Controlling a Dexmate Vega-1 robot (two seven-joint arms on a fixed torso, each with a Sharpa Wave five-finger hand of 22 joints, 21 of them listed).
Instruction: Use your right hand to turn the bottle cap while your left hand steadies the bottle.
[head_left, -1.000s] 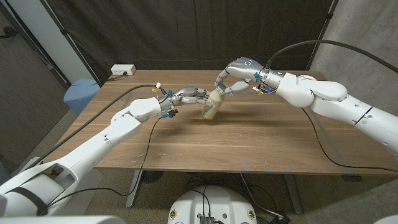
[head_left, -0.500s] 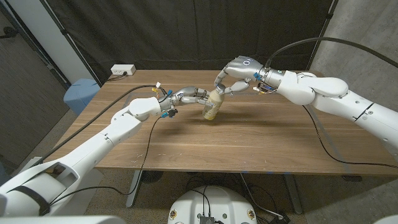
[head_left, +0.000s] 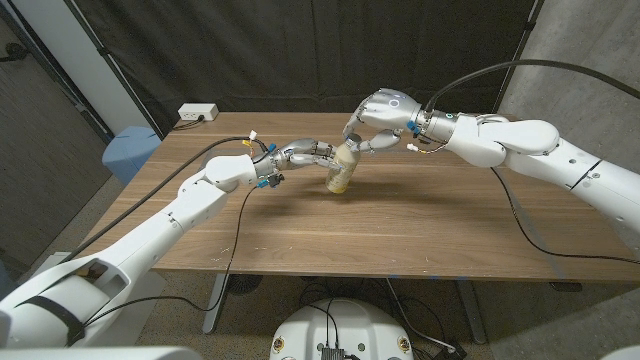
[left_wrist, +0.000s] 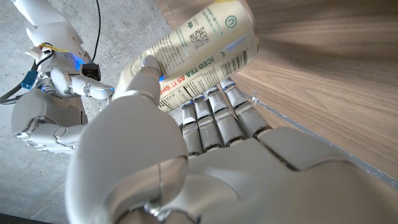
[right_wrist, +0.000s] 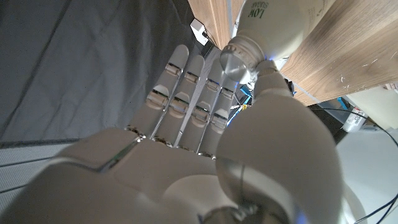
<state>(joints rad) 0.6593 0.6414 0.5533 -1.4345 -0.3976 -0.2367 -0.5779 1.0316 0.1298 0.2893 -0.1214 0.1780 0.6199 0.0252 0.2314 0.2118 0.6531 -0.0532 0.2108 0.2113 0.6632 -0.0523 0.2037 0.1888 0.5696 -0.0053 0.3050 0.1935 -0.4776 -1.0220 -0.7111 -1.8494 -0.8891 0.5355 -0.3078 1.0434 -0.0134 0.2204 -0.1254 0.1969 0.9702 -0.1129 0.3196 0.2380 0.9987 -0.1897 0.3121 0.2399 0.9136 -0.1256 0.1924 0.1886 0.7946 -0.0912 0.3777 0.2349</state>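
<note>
Bottle (head_left: 341, 170), an iced tea one by its label, is held tilted at upper centre of the head frame above the wooden table (head_left: 400, 230). The left hand (head_left: 300, 154) is wrapping its body; the right hand (head_left: 378, 122) is closing thumb and fingers on the silver cap (right_wrist: 236, 59). For a clean turn, the left grip should be holding firm while the right is twisting about the neck axis. Thread engagement and cap looseness are hard to make out.

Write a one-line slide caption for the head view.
Left robot hand steadies a tilted iced tea bottle above the wooden table while the right robot hand grips its cap.
</note>
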